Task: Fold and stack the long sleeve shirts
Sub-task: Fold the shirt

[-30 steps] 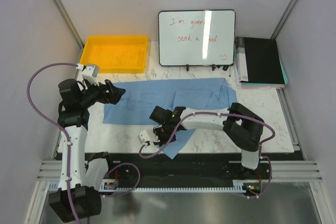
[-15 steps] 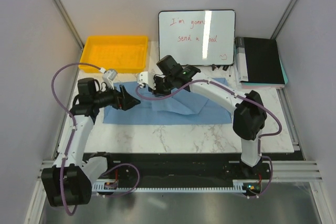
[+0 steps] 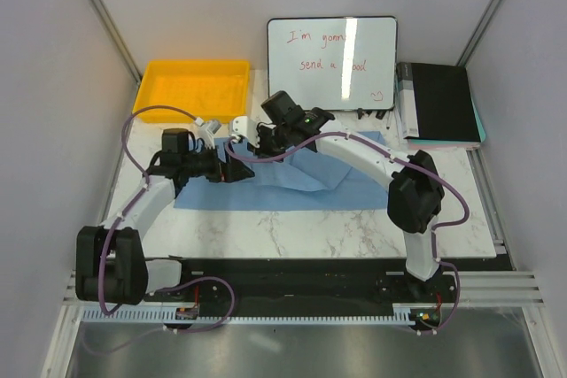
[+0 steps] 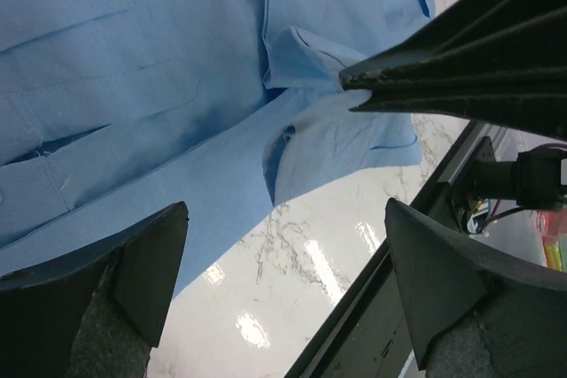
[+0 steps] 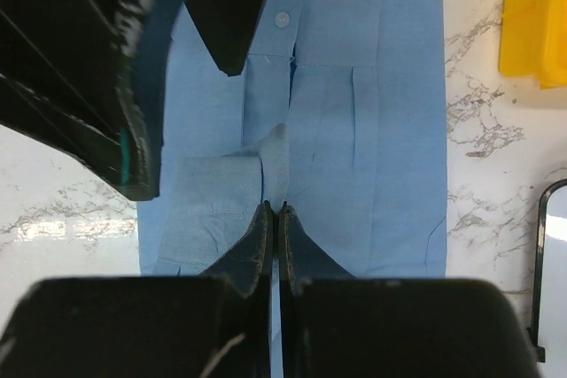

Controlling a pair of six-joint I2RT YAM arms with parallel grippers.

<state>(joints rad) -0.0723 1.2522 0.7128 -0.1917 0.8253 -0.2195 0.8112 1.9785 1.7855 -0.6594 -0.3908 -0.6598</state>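
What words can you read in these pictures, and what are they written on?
"I'm gonn": whiteboard, red pen; glare hides the rest.
"send a ...ood": whiteboard, the line below; glare hides a part.
Black folder, spine label: too small to read.
Light blue shirt: no writing to be seen.

Left hand [image 4: 283, 219] wide open; right hand [image 5: 274, 208] clamped shut, just beside it.

Left claw [image 4: 283, 210] gapes wide above the light blue shirt [image 4: 133, 68] on marble table [image 4: 292, 294].
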